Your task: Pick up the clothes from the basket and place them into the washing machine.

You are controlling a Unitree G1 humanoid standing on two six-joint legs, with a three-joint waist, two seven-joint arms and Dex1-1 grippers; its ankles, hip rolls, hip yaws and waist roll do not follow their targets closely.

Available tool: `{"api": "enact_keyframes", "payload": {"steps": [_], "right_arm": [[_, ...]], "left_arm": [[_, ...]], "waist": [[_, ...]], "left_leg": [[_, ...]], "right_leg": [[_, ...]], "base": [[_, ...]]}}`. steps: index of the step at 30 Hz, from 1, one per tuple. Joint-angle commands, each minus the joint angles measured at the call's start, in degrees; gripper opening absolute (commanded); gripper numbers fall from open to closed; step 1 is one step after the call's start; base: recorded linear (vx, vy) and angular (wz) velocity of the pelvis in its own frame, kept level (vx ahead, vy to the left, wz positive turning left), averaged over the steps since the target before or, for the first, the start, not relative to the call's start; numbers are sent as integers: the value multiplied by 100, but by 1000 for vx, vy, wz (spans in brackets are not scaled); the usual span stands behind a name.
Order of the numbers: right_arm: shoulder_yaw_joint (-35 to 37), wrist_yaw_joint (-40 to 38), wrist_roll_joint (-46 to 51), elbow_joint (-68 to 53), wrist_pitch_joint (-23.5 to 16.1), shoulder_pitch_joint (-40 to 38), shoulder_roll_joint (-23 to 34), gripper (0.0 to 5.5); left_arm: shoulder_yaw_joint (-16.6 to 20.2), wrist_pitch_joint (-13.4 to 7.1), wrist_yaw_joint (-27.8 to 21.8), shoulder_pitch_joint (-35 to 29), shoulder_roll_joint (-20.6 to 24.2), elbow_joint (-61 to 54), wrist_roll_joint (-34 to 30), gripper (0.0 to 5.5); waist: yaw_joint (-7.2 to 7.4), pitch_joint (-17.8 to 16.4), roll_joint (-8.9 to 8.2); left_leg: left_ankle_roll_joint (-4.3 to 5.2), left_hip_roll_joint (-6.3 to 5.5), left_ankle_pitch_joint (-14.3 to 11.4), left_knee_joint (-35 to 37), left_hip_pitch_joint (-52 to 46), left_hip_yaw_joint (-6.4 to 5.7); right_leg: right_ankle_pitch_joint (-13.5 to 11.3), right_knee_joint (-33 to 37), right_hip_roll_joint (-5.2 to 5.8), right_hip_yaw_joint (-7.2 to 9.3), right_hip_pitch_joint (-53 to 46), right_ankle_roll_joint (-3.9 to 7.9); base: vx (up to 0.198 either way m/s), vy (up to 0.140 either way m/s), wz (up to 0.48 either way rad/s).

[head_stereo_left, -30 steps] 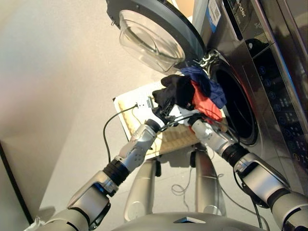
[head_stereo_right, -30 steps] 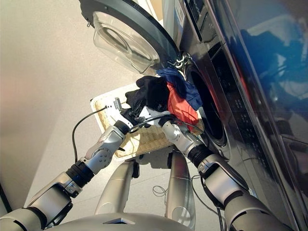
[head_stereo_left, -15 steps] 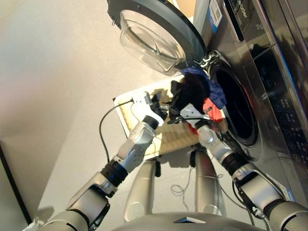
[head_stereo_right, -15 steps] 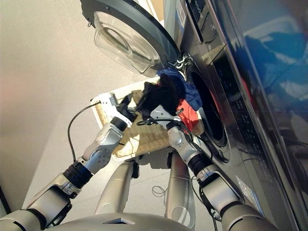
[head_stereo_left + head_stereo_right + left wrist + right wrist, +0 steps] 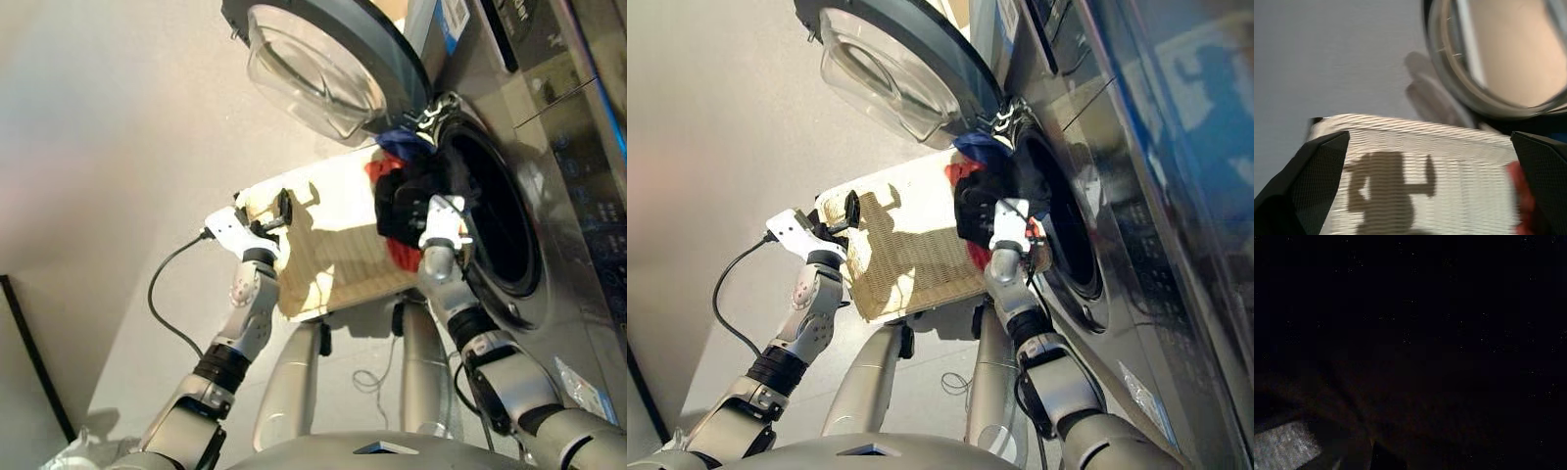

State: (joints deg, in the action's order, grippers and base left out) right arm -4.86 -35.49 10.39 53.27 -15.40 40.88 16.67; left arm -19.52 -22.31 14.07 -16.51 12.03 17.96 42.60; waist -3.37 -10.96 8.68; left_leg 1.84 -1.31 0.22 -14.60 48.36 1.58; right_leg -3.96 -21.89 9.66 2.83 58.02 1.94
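The black garment is apart from the orange-red and navy blue clothes, which lie behind it at the basket's right end. It hangs at the rim of the washing machine [image 5: 549, 196], right at the dark porthole [image 5: 498, 227]. My right gripper [image 5: 423, 196] is buried in the black garment and shut on it; the right wrist view shows only dark cloth [image 5: 1410, 333]. The cream basket [image 5: 333, 230] lies below with bare weave. My left gripper [image 5: 274, 217] hovers open over the basket's left edge, holding nothing, its fingers [image 5: 1322, 166] wide apart.
The round glass door [image 5: 323, 59] stands swung open above the basket, to the left of the porthole. A black cable [image 5: 162, 294] loops from my left wrist over the grey floor. A blue-white label [image 5: 453, 15] sits on the machine's front.
My left gripper has let go of the black garment and drawn back left over the basket's edge. The right arm has carried the black garment rightward to the porthole.
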Motion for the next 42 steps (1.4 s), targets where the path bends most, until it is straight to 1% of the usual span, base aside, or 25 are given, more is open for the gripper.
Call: {"api": "enact_keyframes", "payload": {"steps": [1, 3, 5, 7, 8, 10, 11, 12, 15, 16, 18, 20, 24, 25, 26, 27, 28, 30, 32, 33, 35, 37, 38, 40, 42], "right_arm": [[243, -513, 347, -43, -358, 969, 473, 0], [379, -653, 596, 181, -349, 1368, 757, 0], [448, -544, 812, 359, -350, 1657, 1176, 0], [496, -572, 1117, 613, -394, 2053, 1780, 0], [480, -660, 1226, 648, -435, 2168, 1889, 0], [642, -981, 1369, 598, -582, 2254, 2177, 0], [803, -1379, 1329, 487, -651, 2232, 2333, 0], [827, -1411, 1302, 450, -640, 2203, 2322, 0], [1227, -1887, 1541, 382, -801, 2017, 2307, 0], [1251, -1906, 1526, 355, -801, 1984, 2288, 0], [1513, -2144, 1665, 377, -867, 1841, 2266, 0], [1536, -2177, 1618, 394, -814, 1700, 2215, 0], [1501, -2116, 1693, 427, -812, 1640, 2053, 0], [1468, -1773, 2028, 445, -917, 1672, 1849, 127], [1355, -1356, 2232, 493, -897, 1670, 1746, 550], [1341, -1266, 2306, 540, -912, 1680, 1765, 550], [924, -374, 2537, 489, -781, 1525, 1568, 550], [699, 56, 2594, 529, -797, 1451, 1460, 550], [625, 266, 2726, 544, -864, 1431, 1262, 550], [554, 546, 2837, 567, -854, 1393, 1208, 550], [245, 924, 2718, 539, -745, 1300, 1109, 550], [-345, 1397, 2239, 589, -492, 1254, 1140, 550], [-520, 1435, 2037, 551, -429, 1241, 1128, 550], [-764, 1807, 1997, 489, -392, 1114, 1002, 550], [-1011, 1968, 1739, 564, -279, 1091, 936, 550]], "left_arm": [[274, -291, 8, -162, 330, -292, -342, 550], [300, -265, 61, -174, 397, -343, -393, 550], [334, -226, 42, -176, 468, -338, -428, 550], [314, -189, 11, -186, 525, -368, -418, 550], [306, -178, 6, -207, 530, -381, -393, 550], [287, -149, 28, -233, 525, -384, -366, 550], [272, -129, 74, -281, 502, -321, -409, 550], [259, -131, 80, -291, 503, -313, -414, 550], [268, -140, 158, -397, 436, -147, -336, 550], [258, -143, 153, -393, 450, -141, -330, 550], [286, -145, 177, -362, 438, -152, -255, 550], [293, -151, 153, -317, 438, -194, -205, 550], [285, -169, 146, -258, 484, -208, -175, 550], [291, -175, 164, -281, 470, -139, -143, 550], [306, -179, 158, -299, 478, -102, -137, 550], [321, -183, 151, -294, 480, -94, -134, 550], [375, -190, 85, -324, 494, -36, -109, 550], [411, -165, 8, -333, 504, 35, -86, 550], [411, -151, -45, -345, 465, 98, -52, 550], [402, -133, -95, -352, 478, 141, -55, 550], [417, -109, -210, -357, 489, 228, -61, 550], [428, -64, -353, -374, 526, 333, -87, 550], [452, -42, -389, -384, 533, 358, -81, 550], [473, -22, -476, -388, 502, 371, -18, 550], [451, 22, -556, -398, 502, 389, -34, 550]], "waist": [[28, -268, 242], [-3, -277, 271], [-20, -238, 270], [-69, -194, 261], [-81, -182, 262], [-50, -162, 251], [-25, -164, 243], [-36, -151, 241], [77, -132, 184], [70, -119, 167], [130, -68, 126], [164, -21, 77], [169, 45, 30], [157, 62, 15], [159, 64, -2], [171, 63, -6], [180, 44, -61], [195, 28, -92], [206, 4, -101], [203, -4, -115], [217, -32, -164], [214, -62, -233], [228, -80, -248], [235, -117, -282], [230, -158, -297]], "left_leg": [[-143, -7, -698, -804, 298, -119], [-168, -14, -768, -1015, 556, -118], [-181, -34, -842, -1244, 837, -135], [-187, -36, -908, -1513, 1121, -154], [-182, -27, -920, -1591, 1215, -165], [-172, -14, -941, -1722, 1365, -186], [-170, -4, -949, -1800, 1450, -222], [-169, -4, -957, -1820, 1474, -227], [-181, 7, -1004, -1889, 1549, -238], [-181, 6, -1007, -1891, 1554, -236], [-192, 6, -1037, -1869, 1562, -246], [-194, 13, -1031, -1840, 1564, -249], [-193, 26, -1025, -1789, 1538, -235], [-194, 37, -1023, -1785, 1536, -221], [-192, 43, -1020, -1776, 1529, -213], [-191, 45, -1018, -1770, 1522, -210], [-180, 74, -1008, -1744, 1488, -179], [-166, 90, -997, -1706, 1428, -156], [-151, 107, -984, -1677, 1380, -140], [-142, 116, -975, -1652, 1344, -143], [-120, 144, -933, -1586, 1270, -135], [-90, 165, -862, -1496, 1202, -146], [-75, 178, -836, -1460, 1177, -155], [-56, 194, -780, -1352, 1098, -177], [-38, 202, -718, -1248, 1028, -202]], "right_leg": [[419, -181, 16, -141, -88, 469], [514, -474, 41, -192, 188, 450], [587, -709, 56, -217, 447, 438], [659, -960, 73, -222, 685, 429], [703, -1079, 61, -235, 774, 420], [741, -1222, 67, -229, 920, 413], [773, -1285, 75, -210, 986, 405], [781, -1300, 76, -205, 1004, 403], [833, -1404, 34, -169, 1053, 394], [837, -1411, 35, -172, 1061, 393], [860, -1394, 22, -168, 1071, 389], [847, -1364, 16, -183, 1068, 385], [834, -1319, 9, -207, 1050, 370], [817, -1295, 13, -211, 1039, 369], [805, -1271, 7, -220, 1028, 367], [800, -1264, 5, -222, 1023, 366], [760, -1223, 0, -231, 992, 362], [728, -1169, -14, -239, 928, 356], [694, -1106, -23, -227, 859, 351], [687, -1071, -31, -215, 815, 350], [635, -948, -49, -197, 699, 353], [574, -828, -58, -146, 599, 349], [545, -750, -68, -129, 547, 351], [497, -618, -78, -84, 461, 355], [456, -488, -98, -55, 386, 353]], "base": [[0, 0, 0], [0, 0, 0], [-9, 9, 215], [-5, 4, 100], [0, 0, 0], [0, 0, 0], [0, 0, 0], [0, 0, 0], [0, 0, 0], [0, 0, 0], [0, 0, 0], [0, 0, 0], [0, 0, 0], [0, 0, 0], [0, 0, 0], [0, 0, 0], [0, 0, 0], [0, 0, 0], [0, 0, 0], [0, 0, 0], [-15, -26, -52], [-33, -58, -144], [-26, -53, -116], [-19, -52, -78], [-11, -56, -12]]}}
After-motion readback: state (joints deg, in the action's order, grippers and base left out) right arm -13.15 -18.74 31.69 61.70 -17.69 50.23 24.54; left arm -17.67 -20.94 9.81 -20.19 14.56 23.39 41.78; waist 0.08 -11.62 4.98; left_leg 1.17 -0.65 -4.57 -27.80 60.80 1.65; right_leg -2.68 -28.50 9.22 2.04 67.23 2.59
